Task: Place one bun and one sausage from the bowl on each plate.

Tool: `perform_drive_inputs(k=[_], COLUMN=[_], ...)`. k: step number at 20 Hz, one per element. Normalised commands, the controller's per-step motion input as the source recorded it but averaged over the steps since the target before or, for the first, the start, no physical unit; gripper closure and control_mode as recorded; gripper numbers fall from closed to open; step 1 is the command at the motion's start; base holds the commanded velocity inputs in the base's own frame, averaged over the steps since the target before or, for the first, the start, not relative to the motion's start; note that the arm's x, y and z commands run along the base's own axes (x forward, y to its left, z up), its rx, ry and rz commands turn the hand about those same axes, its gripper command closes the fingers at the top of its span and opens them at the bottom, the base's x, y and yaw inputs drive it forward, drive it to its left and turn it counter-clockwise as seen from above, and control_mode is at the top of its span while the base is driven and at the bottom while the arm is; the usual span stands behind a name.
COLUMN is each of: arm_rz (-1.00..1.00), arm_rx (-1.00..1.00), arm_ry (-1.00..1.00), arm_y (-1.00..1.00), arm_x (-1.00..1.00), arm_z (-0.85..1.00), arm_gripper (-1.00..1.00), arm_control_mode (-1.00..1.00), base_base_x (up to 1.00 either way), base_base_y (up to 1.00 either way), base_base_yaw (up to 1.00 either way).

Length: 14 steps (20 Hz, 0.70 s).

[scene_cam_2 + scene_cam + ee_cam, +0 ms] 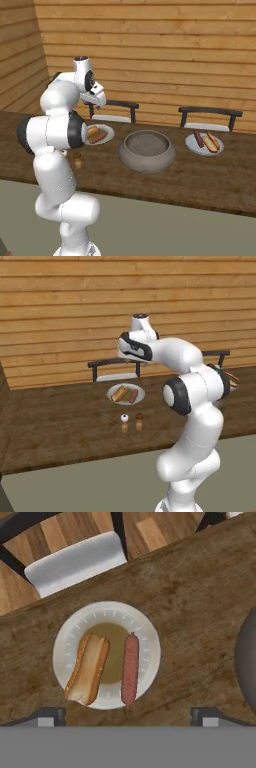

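My gripper [129, 717] hangs open above the left plate [149, 637], nothing between its fingers [50, 716]. This white plate has an olive-brown centre and holds a tan bun [89, 669] with a reddish sausage [130, 668] lying beside it, to its right. From the base, the same plate [108, 131] sits under the hand [99, 104]. The grey bowl [147, 162] stands mid-table and looks empty. A second plate [191, 145] to the bowl's right carries a sausage [199, 138] and a bun [211, 143].
Two small shakers [124, 417] [139, 416] stand in front of the left plate [141, 393]. Two dark chairs [114, 111] [210, 117] sit behind the wooden table, against the plank wall. The bowl's edge [248, 662] shows right of the plate.
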Motion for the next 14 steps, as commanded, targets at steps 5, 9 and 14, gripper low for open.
perform_drive_inputs(k=[5, 9, 14], arm_rz=[0.0, -0.05, -0.09], arm_rx=[0.05, 0.07, 0.15], arm_ry=[-0.34, -0.34, -0.15], arm_y=[-0.37, -0.43, -0.78], arm_x=[-0.93, -0.79, -0.44], arm_z=[0.08, 0.31, 0.39], arm_gripper=[-1.0, -1.0, -1.0], arm_control_mode=[-1.0, -1.0, -1.0], base_base_x=[0.0, 0.0, 0.0], base_base_y=[0.0, 0.0, 0.0], base_base_yaw=[0.0, 0.0, 0.0])
